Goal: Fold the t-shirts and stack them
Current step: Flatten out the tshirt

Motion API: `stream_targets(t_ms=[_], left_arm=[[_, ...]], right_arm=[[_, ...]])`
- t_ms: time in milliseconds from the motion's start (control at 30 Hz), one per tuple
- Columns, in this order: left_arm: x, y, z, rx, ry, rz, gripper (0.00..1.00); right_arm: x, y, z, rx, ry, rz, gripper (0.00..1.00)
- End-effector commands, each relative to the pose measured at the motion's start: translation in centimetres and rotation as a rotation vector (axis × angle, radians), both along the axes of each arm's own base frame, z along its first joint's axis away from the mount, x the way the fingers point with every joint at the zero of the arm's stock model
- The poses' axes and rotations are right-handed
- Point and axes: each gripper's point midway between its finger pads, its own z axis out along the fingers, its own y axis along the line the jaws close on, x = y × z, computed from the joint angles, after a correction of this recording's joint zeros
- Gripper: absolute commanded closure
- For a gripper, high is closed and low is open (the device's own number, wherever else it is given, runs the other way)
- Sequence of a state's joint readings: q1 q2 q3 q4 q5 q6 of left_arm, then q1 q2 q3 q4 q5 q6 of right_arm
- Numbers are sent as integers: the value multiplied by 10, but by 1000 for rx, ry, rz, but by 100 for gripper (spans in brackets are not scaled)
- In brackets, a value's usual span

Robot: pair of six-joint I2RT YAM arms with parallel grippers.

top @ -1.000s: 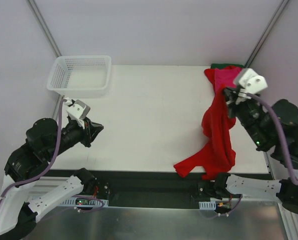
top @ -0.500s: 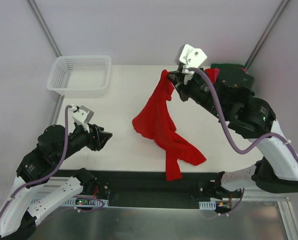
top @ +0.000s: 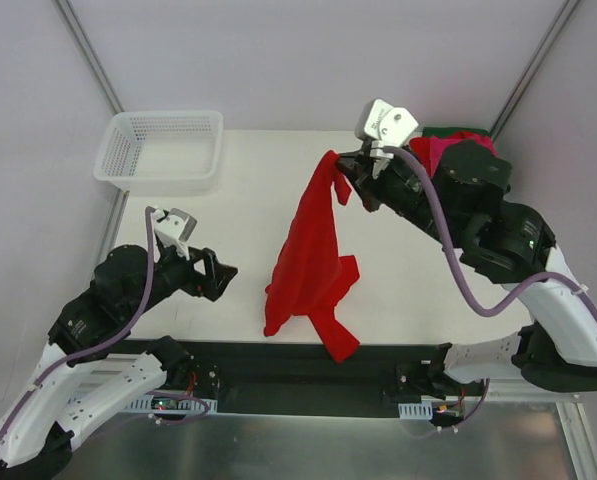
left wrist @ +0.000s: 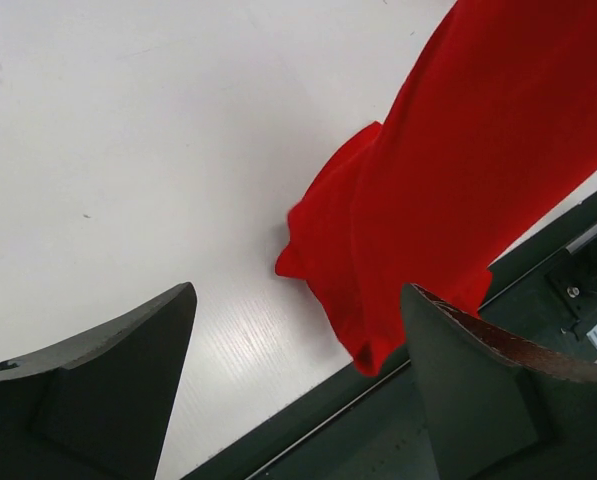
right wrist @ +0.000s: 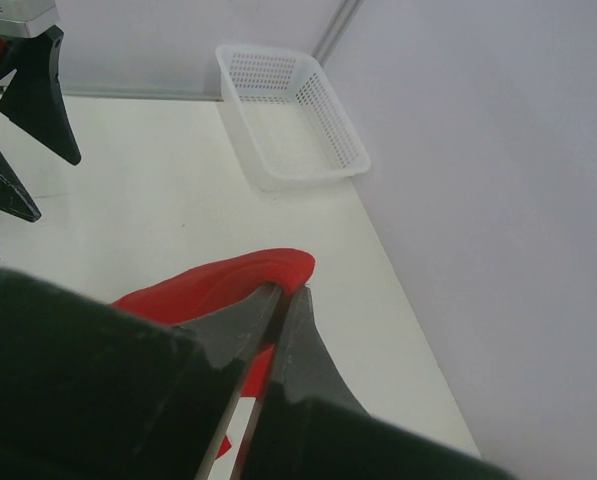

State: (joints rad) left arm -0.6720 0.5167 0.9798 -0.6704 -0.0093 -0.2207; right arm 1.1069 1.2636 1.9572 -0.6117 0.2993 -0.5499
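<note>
Lab booth: white walls (top: pixel 308 60), table (top: pixel 248 210)

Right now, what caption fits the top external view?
Right gripper holds the bright red t-shirt up over the table; left gripper open nearby.

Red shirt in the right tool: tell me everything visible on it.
The red shirt is plain bright red soft cloth, unfolded and bunched. The right tool pinches its top edge and holds it up, so it hangs in a long drape. Its lower end lies crumpled on the table at the front edge.
</note>
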Motion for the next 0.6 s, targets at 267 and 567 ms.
stream_targets(t_ms=[267, 567], left_arm=[[10, -16, -26, -130, 12, 22, 15], [6, 2, -20, -179, -54, 89, 13]], right_arm=[[12, 61, 7, -44, -33, 67, 99], [-4, 95, 56, 98, -143, 100, 99]])
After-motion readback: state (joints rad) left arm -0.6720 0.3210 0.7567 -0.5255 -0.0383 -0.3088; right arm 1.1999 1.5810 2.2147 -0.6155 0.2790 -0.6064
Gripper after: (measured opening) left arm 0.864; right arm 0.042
